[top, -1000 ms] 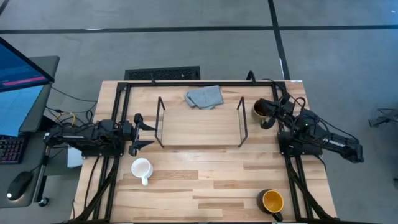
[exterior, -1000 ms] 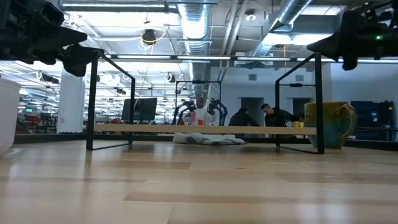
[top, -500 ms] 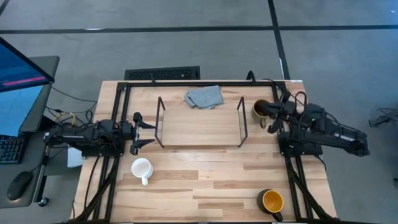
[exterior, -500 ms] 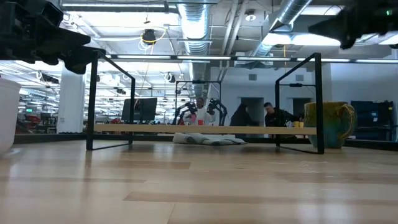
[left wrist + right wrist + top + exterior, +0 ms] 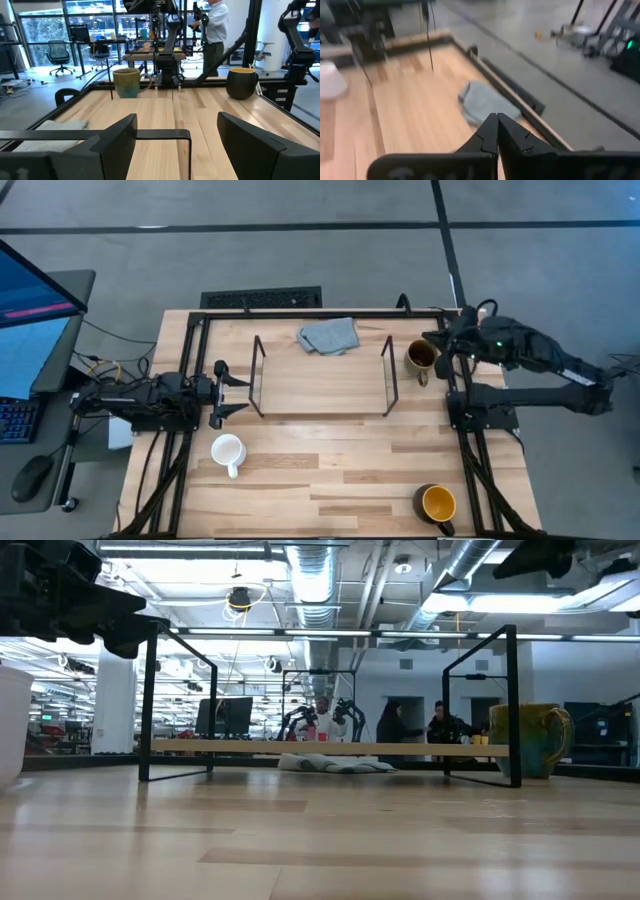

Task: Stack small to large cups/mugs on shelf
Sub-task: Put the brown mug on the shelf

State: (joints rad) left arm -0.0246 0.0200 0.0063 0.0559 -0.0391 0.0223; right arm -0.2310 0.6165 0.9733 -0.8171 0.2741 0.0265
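wire-framed shelf (image 5: pixel 322 375), wooden base

high view looked straight down, low view sat level at the tabletop, wrist views faced across it; all shared the shelf (image 5: pixel 322 375).

The table (image 5: pixel 330 470) is pale planked wood, smooth with a low sheen. The shelf (image 5: pixel 322 398) has thin black wire ends and a light wooden base. The cloth (image 5: pixel 328 335) is soft grey fabric. The brown mug (image 5: pixel 528 740) looks glazed and glossy.
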